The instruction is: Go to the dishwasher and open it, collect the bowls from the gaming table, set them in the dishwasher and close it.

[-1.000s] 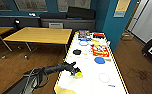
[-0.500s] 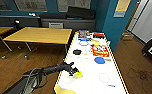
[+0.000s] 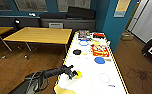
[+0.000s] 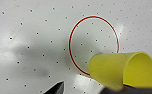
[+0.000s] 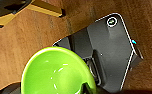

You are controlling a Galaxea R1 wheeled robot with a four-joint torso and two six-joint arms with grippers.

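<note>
Little has moved since the earlier frames: the left arm is still stretched over the gaming table [image 3: 92,72], whose white surface lies under the left hand [image 3: 74,74]. A yellow bowl [image 4: 122,70] is clamped in that hand and appears lifted just above a red ring [image 4: 93,45] printed on the surface, probably for carrying to the dishwasher. A green bowl [image 5: 57,72] is held close at the right hand [image 5: 85,88]; how far its fingers are open cannot be told.

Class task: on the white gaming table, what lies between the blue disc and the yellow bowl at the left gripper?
Head view: between the blue disc and the yellow bowl at the left gripper, the gaming table top is bare white.
</note>
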